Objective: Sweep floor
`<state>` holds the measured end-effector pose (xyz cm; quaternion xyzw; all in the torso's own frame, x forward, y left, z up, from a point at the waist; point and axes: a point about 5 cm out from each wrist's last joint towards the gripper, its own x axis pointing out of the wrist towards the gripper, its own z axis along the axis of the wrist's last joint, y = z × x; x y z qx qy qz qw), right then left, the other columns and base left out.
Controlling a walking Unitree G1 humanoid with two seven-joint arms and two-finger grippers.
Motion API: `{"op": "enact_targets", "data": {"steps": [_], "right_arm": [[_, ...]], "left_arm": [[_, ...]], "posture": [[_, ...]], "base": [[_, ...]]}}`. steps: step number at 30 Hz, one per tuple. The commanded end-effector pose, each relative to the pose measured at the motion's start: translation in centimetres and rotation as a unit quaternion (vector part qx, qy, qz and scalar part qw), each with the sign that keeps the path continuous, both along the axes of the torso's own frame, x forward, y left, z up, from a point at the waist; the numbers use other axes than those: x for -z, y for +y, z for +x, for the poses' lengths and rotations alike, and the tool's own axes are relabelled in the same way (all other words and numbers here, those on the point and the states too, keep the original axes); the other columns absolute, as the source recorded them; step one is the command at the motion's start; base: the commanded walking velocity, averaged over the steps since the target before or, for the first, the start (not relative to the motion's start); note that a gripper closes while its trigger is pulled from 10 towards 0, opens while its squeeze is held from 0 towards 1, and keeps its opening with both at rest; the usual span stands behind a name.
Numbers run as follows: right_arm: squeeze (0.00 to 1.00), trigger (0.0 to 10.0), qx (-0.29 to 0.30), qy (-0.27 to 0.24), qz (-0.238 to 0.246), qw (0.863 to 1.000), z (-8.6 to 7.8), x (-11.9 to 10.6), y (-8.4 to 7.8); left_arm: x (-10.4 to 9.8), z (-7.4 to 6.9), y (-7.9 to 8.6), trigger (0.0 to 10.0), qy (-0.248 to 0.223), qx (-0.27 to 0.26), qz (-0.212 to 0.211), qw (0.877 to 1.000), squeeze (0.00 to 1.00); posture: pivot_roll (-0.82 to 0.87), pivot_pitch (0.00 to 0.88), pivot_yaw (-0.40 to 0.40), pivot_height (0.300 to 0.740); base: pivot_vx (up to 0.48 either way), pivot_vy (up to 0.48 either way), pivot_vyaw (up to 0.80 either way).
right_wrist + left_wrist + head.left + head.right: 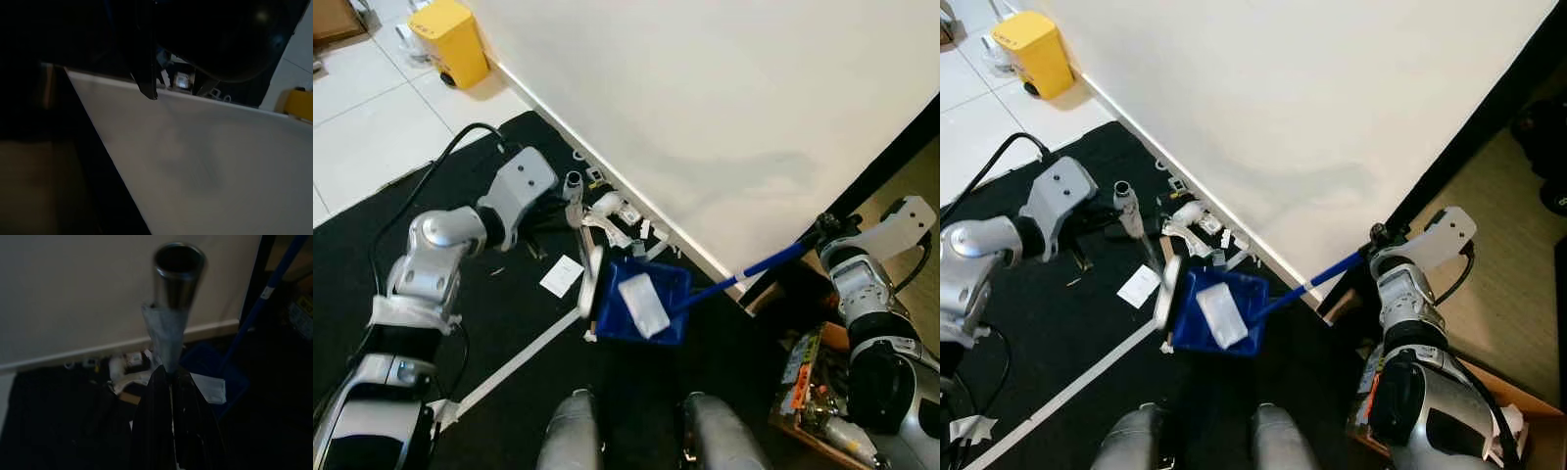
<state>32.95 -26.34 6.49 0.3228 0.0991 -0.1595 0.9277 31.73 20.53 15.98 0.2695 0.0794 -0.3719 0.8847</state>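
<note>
- Nearest me: blue dustpan on the black mat, just ahead of my knees, one white wrapper already lying in it. Mouth faces left, toward the broom head.
- R side: right gripper has the dustpan's blue handle at its far end; fingers look wrapped round it, but I can't tell how tight. I'd keep the pan lip flat on the mat, no tilt, or scraps slide under.
- L side: left gripper is clamped shut on the broom's metal pole, taped section in the pinch. Broom head sits at the pan's left edge.
- Farther out: litter pile of paper bits along the baseboard, plus one loose white card left of the pan. Short low strokes from the wall back into the pan, IMO.
- Far corner: yellow bin on the tiles, likely dump spot.
</note>
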Motion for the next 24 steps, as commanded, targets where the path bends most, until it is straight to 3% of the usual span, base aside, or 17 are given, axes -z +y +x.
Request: {"op": "enact_targets", "data": {"steps": [1, 8, 13, 14, 15, 19, 20, 22, 23, 24], "right_arm": [[0.0, 10.0, 0.019, -0.018, -0.021, 0.999, 0.0, -0.7, -0.9], [0.0, 10.0, -0.003, -0.036, -0.077, 0.996, -0.4, -0.7, -0.7], [0.0, 10.0, -0.018, -0.036, -0.089, 0.995, -0.5, -0.6, -0.5], [0.0, 10.0, -0.039, -0.032, -0.122, 0.991, -0.6, -0.5, -0.5], [0.0, 10.0, -0.047, -0.03, -0.135, 0.989, -0.7, -0.5, -0.5], [0.0, 10.0, -0.052, -0.021, -0.151, 0.987, -1.0, -0.1, -0.5], [0.0, 10.0, -0.05, -0.019, -0.151, 0.987, -1.3, 0.2, -0.6], [0.0, 10.0, -0.049, -0.019, -0.149, 0.987, -1.5, 0.3, -0.6], [0.0, 10.0, -0.052, -0.018, -0.148, 0.988, -1.7, 0.6, -0.5], [0.0, 10.0, -0.055, -0.018, -0.152, 0.987, -1.8, 0.7, -0.4]], "left_arm": [[0.5, -0.5, -0.6, 10.0, -0.006, 0.004, -0.013, 1.0, 0.0], [2.8, -2.2, -1.2, 10.0, 0.023, -0.006, -0.017, 1.0, 0.0], [3.2, -2.3, -0.9, 10.0, 0.016, -0.038, -0.03, 0.999, 0.0], [3.4, -1.6, -0.3, 10.0, 0.002, -0.116, -0.058, 0.992, 0.0], [3.4, -1.4, -0.1, 10.0, 0.0, -0.142, -0.069, 0.987, 0.0], [3.4, -1.3, -0.2, 10.0, 0.002, -0.159, -0.088, 0.983, 0.0], [3.2, -1.3, -0.5, 10.0, 0.001, -0.163, -0.128, 0.978, 0.0], [3.1, -1.2, -0.5, 10.0, 0.0, -0.168, -0.148, 0.975, 0.0], [3.0, -1.1, -0.5, 10.0, 0.004, -0.2, -0.204, 0.958, 0.0], [3.1, -1.1, -0.6, 10.0, 0.008, -0.206, -0.216, 0.954, 0.0]], "posture": [[0.02, 0.061, -0.01, 0.74], [0.02, 0.053, 0.0, 0.74], [0.02, 0.049, 0.001, 0.74], [0.01, 0.046, 0.003, 0.74], [0.01, 0.046, 0.003, 0.74], [0.01, 0.045, 0.005, 0.74], [0.01, 0.041, 0.009, 0.74], [0.01, 0.041, 0.01, 0.74], [0.01, 0.036, 0.016, 0.74], [0.01, 0.035, 0.017, 0.74]], "base": [[0.0, 0.0, 0.0], [0.0, 0.0, 0.0], [0.0, 0.0, 0.0], [0.0, 0.0, 0.0], [0.0, 0.0, 0.0], [0.0, 0.0, 0.0], [0.0, 0.0, 0.0], [0.0, 0.0, 0.0], [0.0, 0.0, 0.0], [0.0, 0.0, 0.0]]}}
